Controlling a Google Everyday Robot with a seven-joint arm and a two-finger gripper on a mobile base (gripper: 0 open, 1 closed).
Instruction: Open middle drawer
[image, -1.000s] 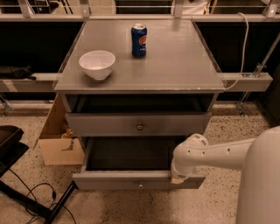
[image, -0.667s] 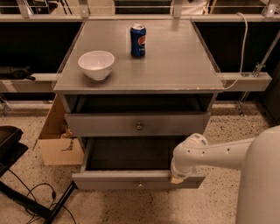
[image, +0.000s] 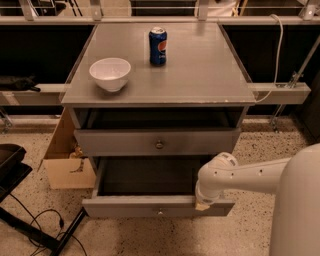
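The middle drawer (image: 125, 206) is a grey drawer with a small round metal knob (image: 160, 212). It stands pulled far out, and its dark inside shows empty. My gripper (image: 202, 204) is at the end of the white arm (image: 240, 175), which reaches in from the right. The gripper rests at the top edge of the drawer's front, right of the knob and near the right end. The wrist hides most of it.
The grey drawer above (image: 159, 144) has its own knob and sits under the cabinet top (image: 200, 65). A white bowl (image: 110, 73) and a blue soda can (image: 158, 46) stand on that top. A cardboard box (image: 65, 160) and black cables (image: 35, 225) lie on the floor at the left.
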